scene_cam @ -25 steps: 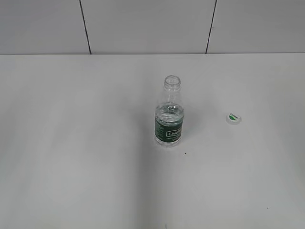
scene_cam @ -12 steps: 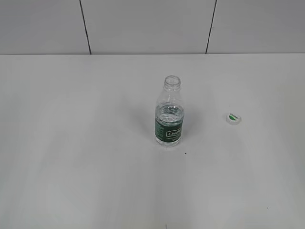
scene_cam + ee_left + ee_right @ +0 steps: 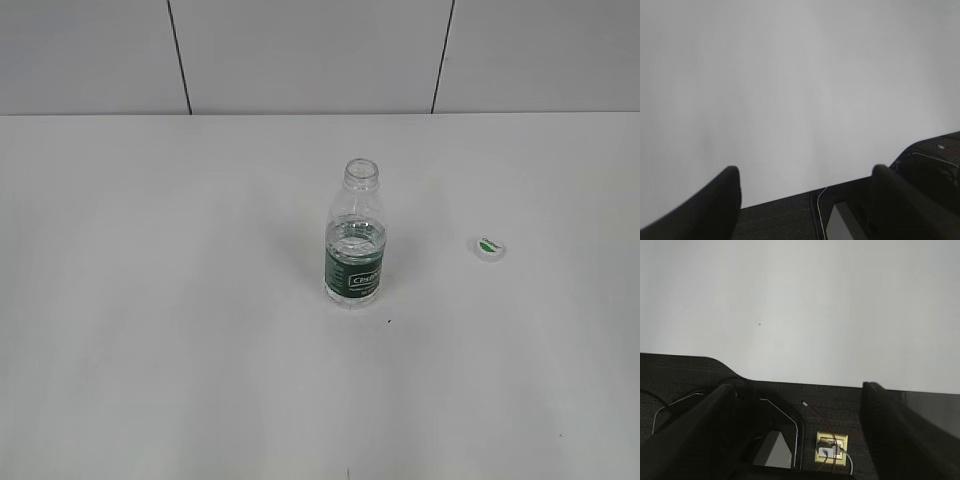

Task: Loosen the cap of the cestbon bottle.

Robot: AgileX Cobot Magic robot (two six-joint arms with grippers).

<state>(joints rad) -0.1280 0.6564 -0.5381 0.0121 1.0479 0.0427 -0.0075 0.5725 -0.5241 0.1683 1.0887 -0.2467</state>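
The cestbon bottle [image 3: 355,240] stands upright near the middle of the white table [image 3: 150,300], with its neck open and no cap on it. The white cap [image 3: 489,248] with a green mark lies on the table to the right of the bottle. Neither gripper shows in the exterior view. In the left wrist view my left gripper [image 3: 805,175] is open and empty, over the table's near edge. In the right wrist view my right gripper [image 3: 797,387] is open and empty, over the dark base by the table edge. Neither wrist view shows the bottle or cap.
A grey panelled wall [image 3: 310,55] runs behind the table. A dark base with wires and a small yellow connector [image 3: 831,449] lies below the table edge in the right wrist view.
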